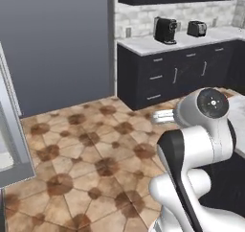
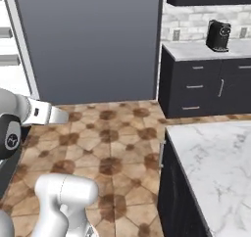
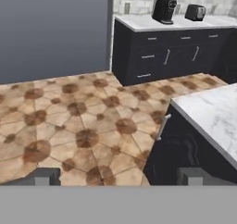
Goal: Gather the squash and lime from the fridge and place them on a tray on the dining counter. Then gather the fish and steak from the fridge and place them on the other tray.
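The marble-topped table [image 2: 215,162] stands on the brown tiled floor [image 2: 112,148], its visible top bare. Along the back wall, a second white table [image 3: 152,23] carries a black coffee machine [image 3: 164,9] and a toaster [image 3: 195,12].

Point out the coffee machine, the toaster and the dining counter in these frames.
coffee machine [image 1: 165,30], left base view, middle of its black body.
toaster [image 1: 196,29], left base view, its front face.
dining counter [image 2: 215,153], right base view, bare marble top.

Glossy white rounded arm [image 1: 201,145] segments, black joints, round dark cap.
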You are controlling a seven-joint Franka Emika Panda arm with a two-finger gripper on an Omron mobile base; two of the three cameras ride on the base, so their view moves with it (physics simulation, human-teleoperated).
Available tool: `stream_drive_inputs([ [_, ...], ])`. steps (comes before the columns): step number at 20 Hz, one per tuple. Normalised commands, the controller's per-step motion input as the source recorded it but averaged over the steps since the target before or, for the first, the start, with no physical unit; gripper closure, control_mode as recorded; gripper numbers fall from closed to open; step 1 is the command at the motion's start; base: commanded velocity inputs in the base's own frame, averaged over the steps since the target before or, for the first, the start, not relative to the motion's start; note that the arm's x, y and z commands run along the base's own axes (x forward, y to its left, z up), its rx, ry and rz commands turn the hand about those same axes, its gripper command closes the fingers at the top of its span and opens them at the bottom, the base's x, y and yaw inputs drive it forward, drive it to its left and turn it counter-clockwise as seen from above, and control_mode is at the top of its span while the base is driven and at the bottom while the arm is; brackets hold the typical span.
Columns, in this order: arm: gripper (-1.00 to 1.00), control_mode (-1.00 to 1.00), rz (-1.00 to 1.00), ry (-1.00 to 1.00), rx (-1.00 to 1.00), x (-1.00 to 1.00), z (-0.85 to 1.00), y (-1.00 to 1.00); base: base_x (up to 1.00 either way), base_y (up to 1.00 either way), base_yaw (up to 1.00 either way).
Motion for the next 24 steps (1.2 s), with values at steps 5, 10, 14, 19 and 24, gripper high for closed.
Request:
stream_drive_inputs([
  [5,-1.0,1.0,0.0,0.0,0.0,0.0,0.0,0.0,0.6,-0.34,0.38],
  [10,-1.0,1.0,0.0,0.0,0.0,0.0,0.0,0.0,0.61,-0.23,0.4],
  [14,-1.0,1.0,0.0,0.0,0.0,0.0,0.0,0.0,0.71,-0.12,0.4],
  [19,-1.0,1.0,0.0,0.0,0.0,0.0,0.0,0.0,0.75,-0.1,0.4],
  [24,-1.0,1.0,0.0,0.0,0.0,0.0,0.0,0.0,0.55,-0.22,0.46],
])
